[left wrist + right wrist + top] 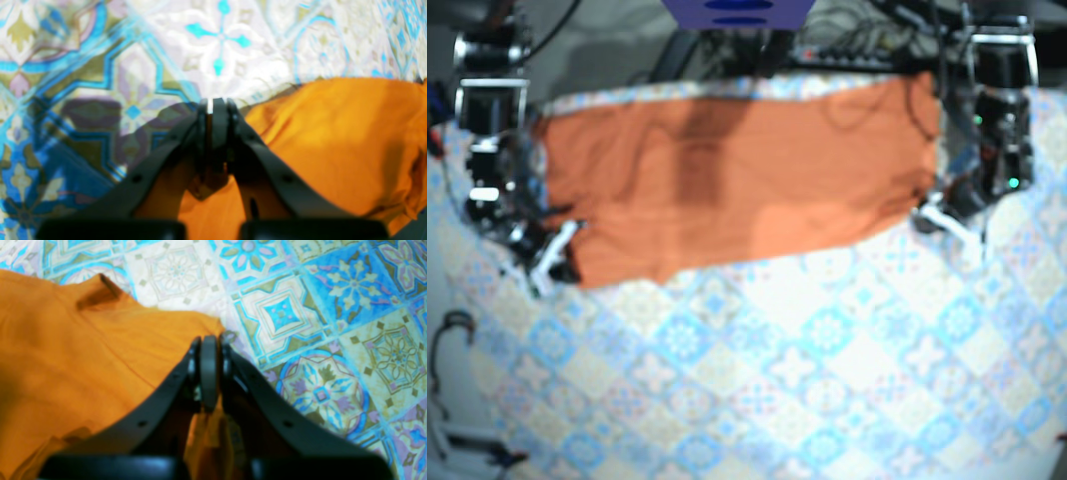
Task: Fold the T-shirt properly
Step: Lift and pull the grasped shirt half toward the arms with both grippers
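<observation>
2 black grippers here, and both are pinched tight. Starting close in on the left wrist cam, the left gripper (213,103) has its jaws together with only a sliver of light between the tips. A fold of the orange fabric T-shirt (333,143) is caught between the fingers lower down. The rest of the shirt bulges out to the right of it. Beyond that lies the blue, white and olive tile-patterned tablecloth (220,43).

Right wrist cam, same deal. The right gripper (208,340) has its jaws closed with orange cloth hanging between them. The shirt spreads off to the left, with 1 small raised fold further out. Patterned cloth fills the right side and the background.

From above, the near half of the table shows the tile pattern. Past that, the T-shirt lies spread wide across the far half, roughly a long rectangle with some wrinkles. The right gripper sits at its near corner on the view's left. The left gripper is at the shirt's edge on the view's right, a bit further back. Behind the far edge there's a tangle of dark cables (867,45), too blurry to say more.
</observation>
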Robot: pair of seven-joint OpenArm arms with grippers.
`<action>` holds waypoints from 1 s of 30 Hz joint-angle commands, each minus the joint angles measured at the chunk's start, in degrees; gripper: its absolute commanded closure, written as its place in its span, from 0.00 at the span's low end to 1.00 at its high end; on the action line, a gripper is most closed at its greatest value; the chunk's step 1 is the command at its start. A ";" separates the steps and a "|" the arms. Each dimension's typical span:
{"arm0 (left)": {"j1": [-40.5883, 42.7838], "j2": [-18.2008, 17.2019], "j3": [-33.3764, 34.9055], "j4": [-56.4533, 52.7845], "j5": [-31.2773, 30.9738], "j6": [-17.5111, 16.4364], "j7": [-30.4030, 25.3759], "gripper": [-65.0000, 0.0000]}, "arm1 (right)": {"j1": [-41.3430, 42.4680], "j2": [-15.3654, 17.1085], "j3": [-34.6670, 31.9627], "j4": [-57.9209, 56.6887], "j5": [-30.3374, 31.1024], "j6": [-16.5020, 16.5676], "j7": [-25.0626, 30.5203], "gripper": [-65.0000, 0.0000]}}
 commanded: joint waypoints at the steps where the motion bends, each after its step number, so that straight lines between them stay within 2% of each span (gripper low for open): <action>1: -0.77 -1.12 -0.27 0.94 -0.63 -0.23 -0.16 1.00 | 1.22 1.07 0.49 1.51 1.20 -0.07 1.54 1.00; 15: -0.68 -1.38 -0.27 1.02 -0.63 -0.23 -0.07 1.00 | -5.73 1.15 0.67 14.52 1.29 -0.07 -1.10 1.00; 25: 2.13 -2.17 -0.27 6.65 1.13 -0.32 -0.16 1.00 | -10.04 1.15 7.88 15.66 1.29 -0.07 -0.92 1.00; 30: 2.48 -2.61 -0.27 6.74 1.22 -0.32 -0.25 1.00 | -11.27 1.15 8.23 16.54 2.43 -0.07 -0.74 1.00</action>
